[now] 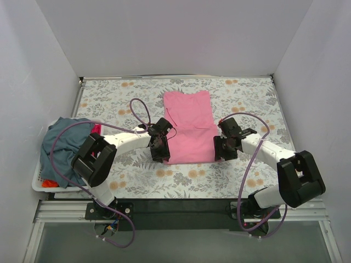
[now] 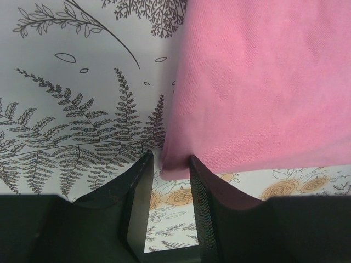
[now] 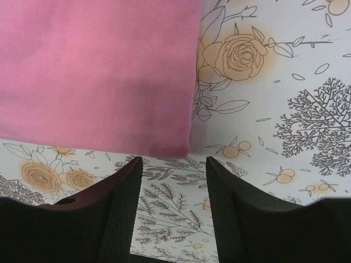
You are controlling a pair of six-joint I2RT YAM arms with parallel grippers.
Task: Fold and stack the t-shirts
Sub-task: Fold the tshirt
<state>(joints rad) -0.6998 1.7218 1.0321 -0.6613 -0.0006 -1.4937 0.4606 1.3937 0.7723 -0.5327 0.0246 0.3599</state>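
Corners of the near hem as the evident target for both arms: pink t-shirt (image 1: 189, 127) spread flat on the table (image 1: 247, 181), narrowed to a long strip with the sleeves tucked in, so probably ready for a lengthwise fold from hem toward collar. Hence one arm at each near corner of it. Left gripper (image 1: 160, 149) low at the shirt's near-left corner, reached in from the shirt's left side with the forearm close to level and the wrist tipped down toward the cloth. Fingers (image 2: 137, 203) parted only narrowly, the pink corner lying right at the mouth between the tips, patterned table showing in the gap behind it; to my eye not pinched yet, nothing held. Right gripper (image 1: 225, 149) in a mirrored pose at the near-right corner, fingers (image 3: 225, 208) spread noticeably wider, the corner just ahead of the gap and toward the outer finger, likewise nothing held. Both kept low, presumably to slip a finger under the hem edge rather than press on top. Well off to the left of the pink shirt, a white laundry basket (image 1: 38, 181) with a blue-grey t-shirt (image 1: 66, 139) heaped in it and a bit of red t-shirt (image 1: 96, 129) showing beside that, presumably next in line. Likely risk: catching only one layer of the doubled cloth, or closing unevenly and dragging the hem askew.
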